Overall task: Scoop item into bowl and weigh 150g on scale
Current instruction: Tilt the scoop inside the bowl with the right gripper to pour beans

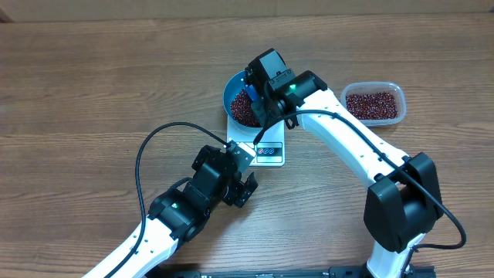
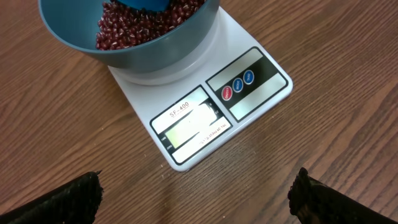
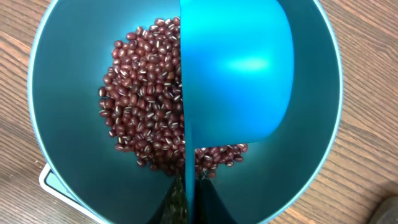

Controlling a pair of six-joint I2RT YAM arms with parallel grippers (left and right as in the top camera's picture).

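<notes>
Beans (image 3: 146,99) are heaped in the bottom of the blue bowl (image 3: 56,74), right under the scoop (image 3: 239,68) and spread out to one side of it. The bowl's sitting on the scale (image 2: 186,127). The right gripper (image 3: 189,199) is clamped on the scoop's handle, with the scoop rolled on edge above the heap.

Looks like the tipping-out bit to me, so roll it slowly, keep it low inside the rim and pour in dribbles. The display's washed out, can't read it. Refills are in the tub (image 1: 373,83), well apart from the scoop. The left gripper (image 2: 196,202) hangs wide open and empty, near the scale's button edge.
</notes>
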